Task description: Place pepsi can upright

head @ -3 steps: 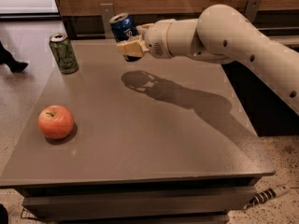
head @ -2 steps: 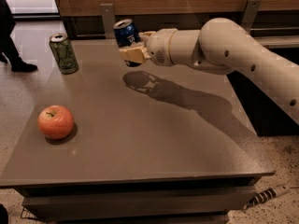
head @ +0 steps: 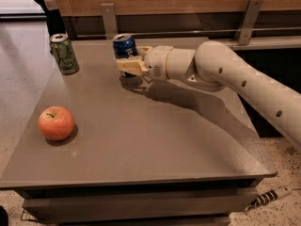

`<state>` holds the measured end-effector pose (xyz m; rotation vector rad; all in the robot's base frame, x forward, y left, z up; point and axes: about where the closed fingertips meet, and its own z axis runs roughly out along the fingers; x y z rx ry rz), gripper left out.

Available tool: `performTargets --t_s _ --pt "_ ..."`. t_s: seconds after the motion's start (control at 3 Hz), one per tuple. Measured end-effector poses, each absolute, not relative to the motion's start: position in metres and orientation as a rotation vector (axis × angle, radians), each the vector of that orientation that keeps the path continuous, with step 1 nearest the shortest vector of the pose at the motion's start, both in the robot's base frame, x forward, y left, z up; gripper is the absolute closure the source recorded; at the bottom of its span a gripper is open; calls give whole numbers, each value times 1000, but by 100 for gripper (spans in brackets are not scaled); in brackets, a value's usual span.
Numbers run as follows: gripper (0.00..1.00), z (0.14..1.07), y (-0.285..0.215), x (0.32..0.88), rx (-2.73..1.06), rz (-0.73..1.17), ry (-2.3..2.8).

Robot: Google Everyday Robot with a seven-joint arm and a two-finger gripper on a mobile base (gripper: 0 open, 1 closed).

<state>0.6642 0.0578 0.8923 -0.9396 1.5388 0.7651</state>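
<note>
The pepsi can (head: 124, 46) is dark blue with a silver top and stands nearly upright at the far middle of the grey table (head: 141, 140). My gripper (head: 129, 62) reaches in from the right and is shut on the can's lower half, with one cream finger (head: 130, 66) across its front. The can's bottom shows below the front finger, low over or on the table, right above its shadow.
A green can (head: 64, 53) stands upright at the far left of the table. A red apple (head: 56, 123) lies at the near left. A wooden wall with a metal rail (head: 188, 32) runs behind the table. A person's legs (head: 49, 13) stand at the far left.
My gripper has lowered the pepsi can toward the table and turned it from tilted to nearly upright. The person at the far left has walked.
</note>
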Motion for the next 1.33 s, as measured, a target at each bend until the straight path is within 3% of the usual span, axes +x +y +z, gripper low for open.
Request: performTargets --t_s 1.0,1.33 --pt "100 849 56 653 -869 827 1548" --pt "85 851 55 653 -868 827 1549"
